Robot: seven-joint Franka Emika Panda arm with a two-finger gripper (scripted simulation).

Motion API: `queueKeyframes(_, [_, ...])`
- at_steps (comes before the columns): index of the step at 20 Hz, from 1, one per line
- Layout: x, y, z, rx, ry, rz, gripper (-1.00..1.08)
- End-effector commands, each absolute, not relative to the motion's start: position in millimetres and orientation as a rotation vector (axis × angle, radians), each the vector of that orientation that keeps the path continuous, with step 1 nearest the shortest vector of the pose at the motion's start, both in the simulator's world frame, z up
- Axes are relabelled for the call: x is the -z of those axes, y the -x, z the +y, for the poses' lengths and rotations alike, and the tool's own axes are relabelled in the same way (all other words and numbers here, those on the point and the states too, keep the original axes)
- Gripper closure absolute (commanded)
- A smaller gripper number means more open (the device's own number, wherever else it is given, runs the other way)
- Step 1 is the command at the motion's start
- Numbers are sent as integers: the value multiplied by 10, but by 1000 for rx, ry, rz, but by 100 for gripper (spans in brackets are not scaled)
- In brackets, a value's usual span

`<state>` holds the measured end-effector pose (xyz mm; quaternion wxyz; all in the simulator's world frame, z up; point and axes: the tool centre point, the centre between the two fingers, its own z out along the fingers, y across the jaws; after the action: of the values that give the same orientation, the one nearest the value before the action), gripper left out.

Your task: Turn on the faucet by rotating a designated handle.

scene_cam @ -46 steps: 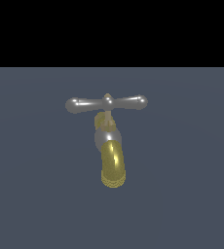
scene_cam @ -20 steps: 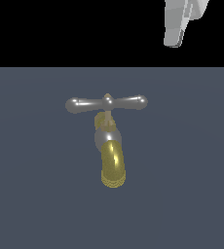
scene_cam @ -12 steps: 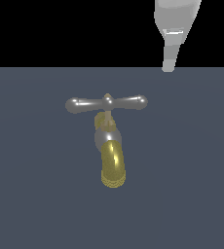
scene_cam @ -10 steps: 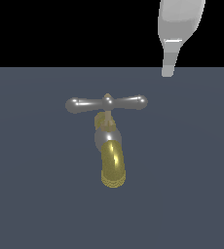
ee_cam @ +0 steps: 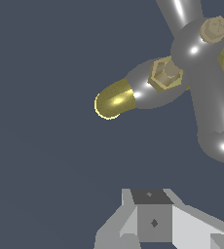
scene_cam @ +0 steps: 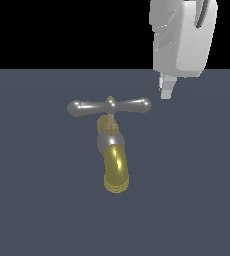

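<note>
Faucet (scene_cam: 112,150) sits on a flat dark slate-grey floor (scene_cam: 32,200), roughly centre of the exterior view, w/ its curved brass-gold spout (scene_cam: 116,172) pointing down toward the camera and ending in a ribbed rim. Above the spout: silver-grey rounded body, short brass stem, then the handle (scene_cam: 109,106), a slim silver crossbar lying level, one knobbed arm reaching to the exterior view's left, the other to the exterior view's right, small brass hub in the middle. The gripper (scene_cam: 166,89) hangs down from the top of the frame at the exterior view's right; big white housing above, pale fingertips just beside and slightly above the handle's knob on that side, a small gap between them, not touching. Nothing held. From the exterior view the fingers overlap, so can't tell how far apart they stand; the wrist view shows only one grey finger block (ee_cam: 153,221) at the frame edge, also no help. In the wrist view the handle (ee_cam: 209,97) runs across as a thick shiny bar w/ a brass hub, spout tip (ee_cam: 113,100) poking out sideways, all apart from the gripper parts.
</note>
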<state>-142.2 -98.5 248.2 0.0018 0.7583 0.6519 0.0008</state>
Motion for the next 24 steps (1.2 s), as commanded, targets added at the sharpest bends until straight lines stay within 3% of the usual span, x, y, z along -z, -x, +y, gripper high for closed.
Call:
queueKeyframes(1, [-2390, 1358, -986, -1, -2321, 2110, 108])
queueKeyframes(24, [-1970, 1071, -914, 0, -2045, 2383, 108])
